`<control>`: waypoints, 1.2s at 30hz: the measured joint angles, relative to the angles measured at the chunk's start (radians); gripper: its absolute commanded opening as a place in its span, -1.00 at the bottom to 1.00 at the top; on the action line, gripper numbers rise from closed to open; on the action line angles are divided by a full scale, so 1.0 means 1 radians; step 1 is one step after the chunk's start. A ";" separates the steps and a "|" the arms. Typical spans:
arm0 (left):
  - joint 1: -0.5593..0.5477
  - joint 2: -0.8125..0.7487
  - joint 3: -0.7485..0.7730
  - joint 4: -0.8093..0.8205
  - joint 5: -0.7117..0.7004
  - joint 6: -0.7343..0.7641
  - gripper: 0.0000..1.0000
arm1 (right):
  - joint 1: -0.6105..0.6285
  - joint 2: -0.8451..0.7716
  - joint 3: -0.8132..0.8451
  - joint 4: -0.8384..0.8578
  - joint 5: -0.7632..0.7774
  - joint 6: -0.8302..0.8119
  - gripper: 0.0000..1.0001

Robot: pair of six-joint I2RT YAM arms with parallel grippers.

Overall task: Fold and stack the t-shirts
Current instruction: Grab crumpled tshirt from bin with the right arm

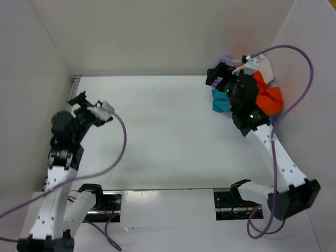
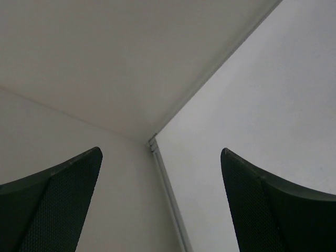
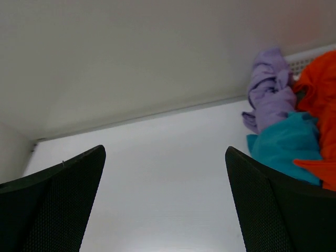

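The t-shirts lie bunched in a heap at the table's far right corner. The orange one (image 1: pixel 269 97) (image 3: pixel 319 86) is on the right, the teal-blue one (image 1: pixel 220 102) (image 3: pixel 286 144) at the left front, the lavender one (image 1: pixel 227 59) (image 3: pixel 269 89) behind, and an off-white one (image 1: pixel 265 66) at the back. My right gripper (image 1: pixel 220 76) (image 3: pixel 164 151) hovers over the heap's left edge, open and empty, with the shirts just right of its right finger. My left gripper (image 1: pixel 79 105) (image 2: pixel 161 151) is open and empty near the far left corner, away from the shirts.
A white mesh basket rim (image 3: pixel 307 59) shows behind the heap. White walls close in the table (image 1: pixel 163 131) at the back and both sides. The table's far left corner edge (image 2: pixel 157 152) lies in front of my left gripper. Purple cables loop off both wrists.
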 measured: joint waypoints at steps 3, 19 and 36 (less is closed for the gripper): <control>-0.003 0.299 0.267 -0.087 -0.061 -0.132 1.00 | 0.013 0.157 0.071 -0.019 0.131 -0.061 0.98; -0.034 0.853 0.532 -0.552 0.057 -0.536 1.00 | -0.403 0.663 0.420 -0.508 0.179 -0.064 0.98; -0.034 0.853 0.532 -0.543 0.120 -0.612 1.00 | -0.516 0.700 0.387 -0.618 0.104 0.037 -1.00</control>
